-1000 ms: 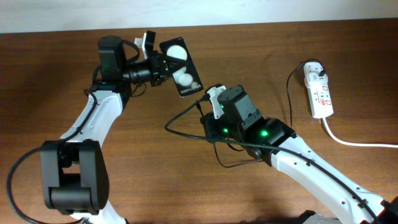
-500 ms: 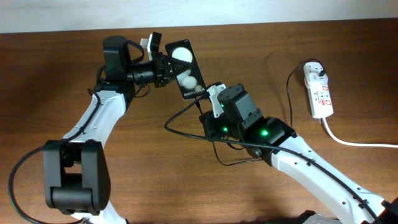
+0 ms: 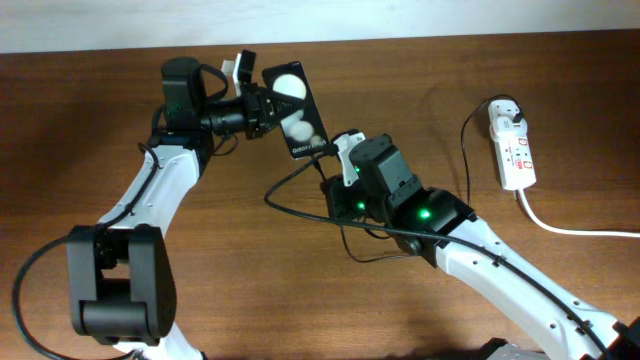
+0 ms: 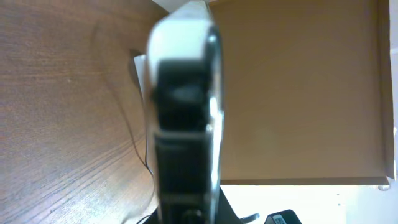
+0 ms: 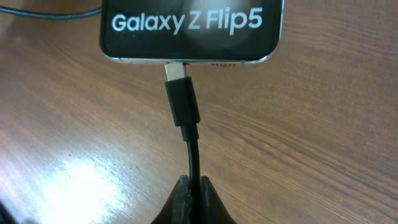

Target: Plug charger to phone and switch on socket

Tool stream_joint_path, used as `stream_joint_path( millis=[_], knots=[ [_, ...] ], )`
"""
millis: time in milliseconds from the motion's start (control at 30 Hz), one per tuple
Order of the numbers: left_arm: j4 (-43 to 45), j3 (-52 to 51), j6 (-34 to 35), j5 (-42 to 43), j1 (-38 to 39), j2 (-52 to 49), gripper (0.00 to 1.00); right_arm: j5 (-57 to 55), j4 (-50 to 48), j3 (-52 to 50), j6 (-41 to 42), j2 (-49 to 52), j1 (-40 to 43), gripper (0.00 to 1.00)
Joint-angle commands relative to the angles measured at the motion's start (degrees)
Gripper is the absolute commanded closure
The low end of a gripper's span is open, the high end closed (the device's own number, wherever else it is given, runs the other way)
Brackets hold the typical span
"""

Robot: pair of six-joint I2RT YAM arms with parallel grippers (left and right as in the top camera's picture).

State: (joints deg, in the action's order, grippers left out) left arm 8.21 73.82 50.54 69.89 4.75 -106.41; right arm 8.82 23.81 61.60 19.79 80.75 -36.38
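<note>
My left gripper [image 3: 262, 108] is shut on the phone [image 3: 297, 112] and holds it tilted above the table, glossy face up. In the left wrist view the phone [image 4: 183, 112] stands edge-on between the jaws. My right gripper [image 3: 341, 152] is shut on the charger cable [image 5: 193, 158] just behind its plug [image 5: 181, 99]. The plug's metal tip touches the port on the phone's lower edge [image 5: 189, 28], with some metal showing. The black cable [image 3: 300, 215] loops under my right arm. The socket [image 3: 512, 145] lies at the far right with the white adapter [image 3: 505, 118] in it.
The socket's thick white cord [image 3: 570, 225] runs off to the right edge. The thin black charger cable [image 3: 466, 140] climbs beside the socket. The table's far edge meets a pale wall at the top of the overhead view.
The left gripper has barely moved the phone. The right arm has hardly moved.
</note>
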Motion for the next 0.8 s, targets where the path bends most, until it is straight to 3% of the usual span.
stream_joint_path(
  millis=[0, 400, 567, 633, 767],
  knots=[
    [-0.15, 0.96, -0.98, 6.27, 0.74, 0.33, 1.00, -0.46, -4.37, 1.42, 0.68, 0.09, -0.37, 0.96],
    [-5.44, 0.94, -1.68, 7.43, 0.90, 0.33, 1.00, 0.48, -9.11, 1.42, 0.17, 0.11, -0.37, 0.96],
    [-5.25, 0.94, -3.98, 8.35, 0.09, 0.33, 1.00, 0.04, -4.04, 1.42, -0.33, 0.09, -0.37, 0.96],
    [-5.25, 0.94, -3.96, 6.19, -1.31, 0.33, 1.00, 7.19, -0.63, 1.42, -7.06, 0.09, -0.37, 0.96],
    [-5.27, 0.94, -3.96, 6.43, -2.03, 0.33, 1.00, 7.85, 1.64, 1.42, -12.55, 0.09, -0.37, 0.96]
  ],
)
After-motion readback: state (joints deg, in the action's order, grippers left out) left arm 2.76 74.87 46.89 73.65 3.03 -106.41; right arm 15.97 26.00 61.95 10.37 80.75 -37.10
